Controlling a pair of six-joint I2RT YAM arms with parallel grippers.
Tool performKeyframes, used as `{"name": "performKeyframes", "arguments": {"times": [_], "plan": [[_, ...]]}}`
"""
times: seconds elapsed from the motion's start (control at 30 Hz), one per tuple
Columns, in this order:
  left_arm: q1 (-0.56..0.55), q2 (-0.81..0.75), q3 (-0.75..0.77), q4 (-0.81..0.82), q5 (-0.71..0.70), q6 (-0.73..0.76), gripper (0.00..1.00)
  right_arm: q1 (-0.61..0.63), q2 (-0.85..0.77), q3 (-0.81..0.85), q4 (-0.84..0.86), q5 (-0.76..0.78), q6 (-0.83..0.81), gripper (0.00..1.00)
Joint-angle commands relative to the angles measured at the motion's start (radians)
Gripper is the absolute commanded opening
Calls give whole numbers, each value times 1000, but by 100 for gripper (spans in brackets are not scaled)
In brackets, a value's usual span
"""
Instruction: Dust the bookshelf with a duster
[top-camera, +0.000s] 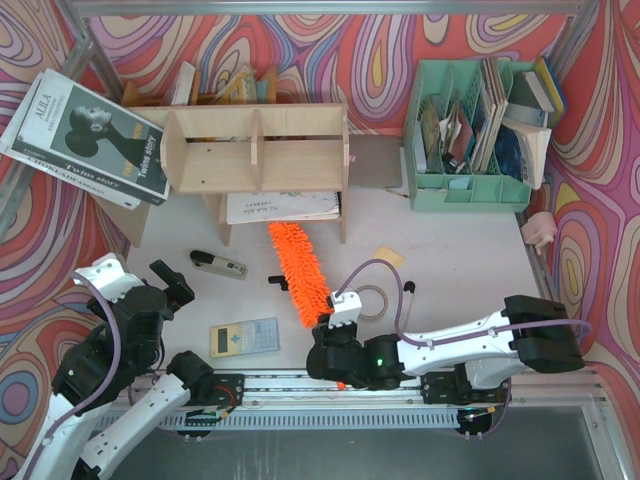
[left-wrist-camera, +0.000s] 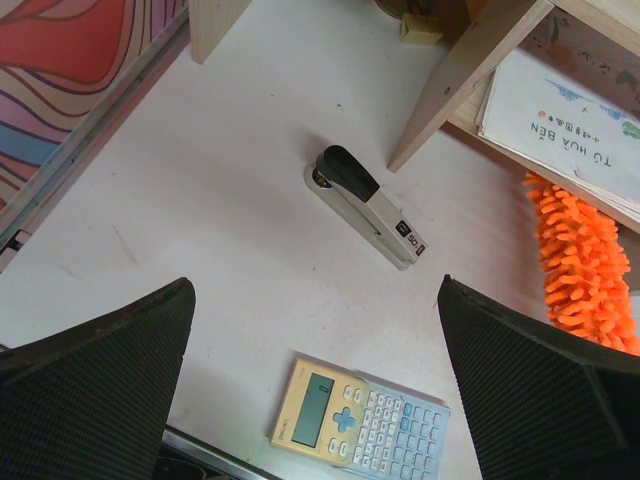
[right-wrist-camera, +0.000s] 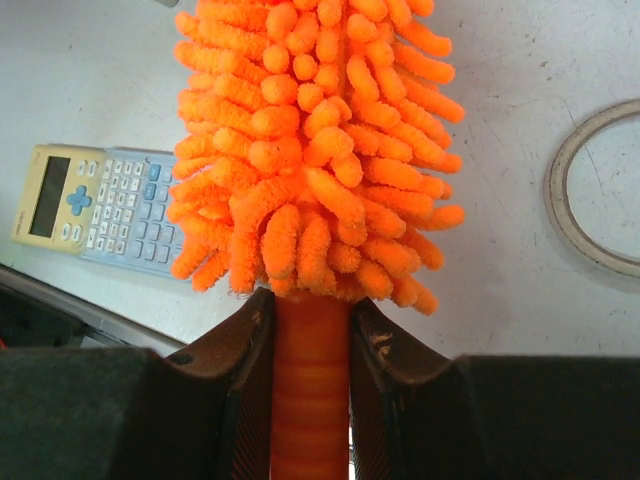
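Orange fluffy microfibre is what we notice first: the duster (top-camera: 298, 272) points from the right gripper (top-camera: 335, 345) toward the bookshelf (top-camera: 255, 150). The right jaws are closed on its thin orange handle, just below the fluffy head, and the wrist view shows this grip clearly. The far tip of the head reaches the front of the shelf, near the booklet (top-camera: 280, 206) that lies on the lower board. From above we cannot say for sure whether the head rests on the table (top-camera: 450, 250) or hangs a little over it. The left gripper (top-camera: 170, 285) has its jaws wide apart and holds nothing; it hovers near the stapler (top-camera: 218, 264) and the calculator (top-camera: 244, 337).

In our judgement the task is in its early part. The pick-up of the duster is done. The dusting itself is not yet done, because the head touches neither the top board nor the compartments. What is left is to raise the head to the boards and wipe along them.
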Motion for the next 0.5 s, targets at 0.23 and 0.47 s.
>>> {"name": "performKeyframes", "arguments": {"times": [0.23, 0.47], "plan": [[-4, -7, -1, 1, -10, 9, 98, 0, -29, 63, -490, 187, 451, 0], [-4, -10, 0, 0, -8, 9, 98, -64, 31, 66, -399, 63, 348, 0]]}}
